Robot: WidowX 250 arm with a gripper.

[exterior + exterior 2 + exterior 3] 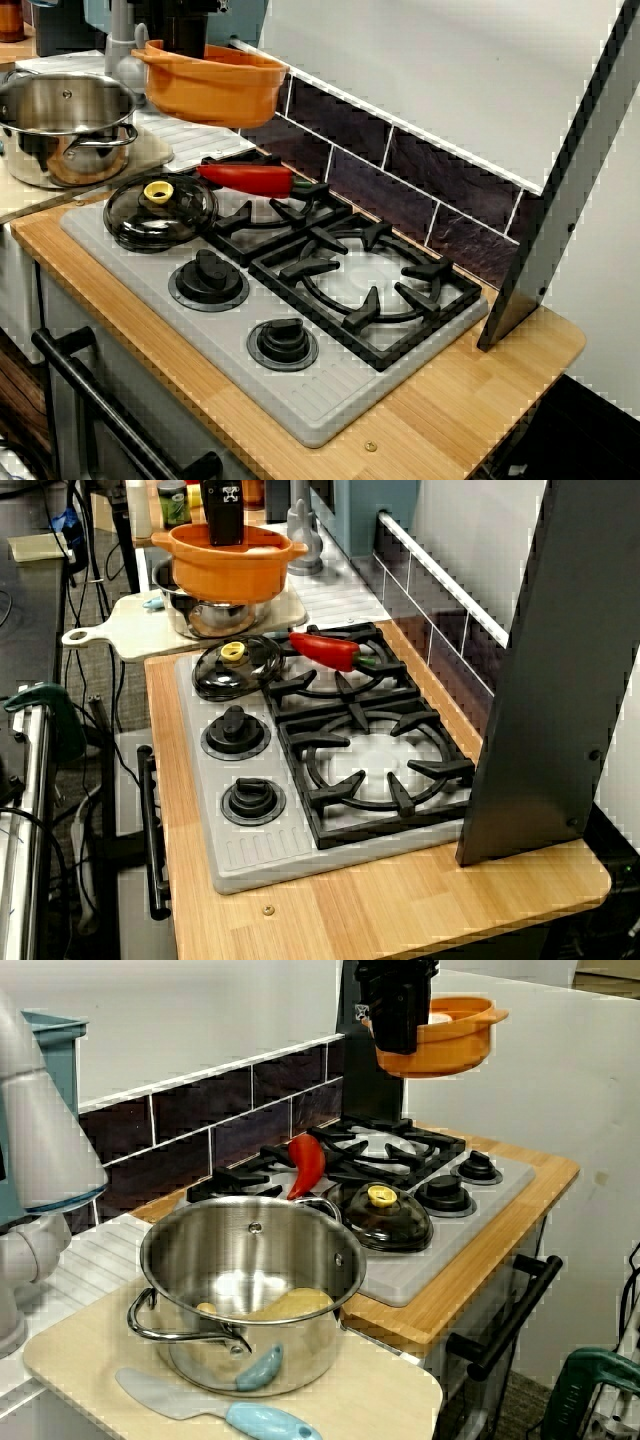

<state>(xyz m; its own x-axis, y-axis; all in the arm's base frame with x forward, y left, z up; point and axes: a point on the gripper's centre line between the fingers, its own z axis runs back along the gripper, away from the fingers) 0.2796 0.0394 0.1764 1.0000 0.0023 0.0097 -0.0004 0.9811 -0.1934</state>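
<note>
An orange two-handled pot (pixel 215 88) hangs in the air above the counter's left end. My black gripper (pixel 225 538) reaches down onto its rim and is shut on it; the fingertips are hidden by the pot wall. In the view from behind the steel pot, the gripper (pixel 400 1032) holds the orange pot (pixel 445 1045) high over the stove. Below, a steel pot (pixel 213 617) stands on a pale cutting board (pixel 110 635). A glass lid with a yellow knob (pixel 160 208) lies on the stove. A red pepper (pixel 245 179) rests on the back-left grate.
The grey stove (pixel 330 400) has two black grates and two knobs (pixel 208 277) along its front. A dark slanted panel (pixel 560 190) stands at the right end. A blue spatula (pixel 230 1415) lies on the board (pixel 385 1400) by the steel pot (pixel 250 1260), which holds some food.
</note>
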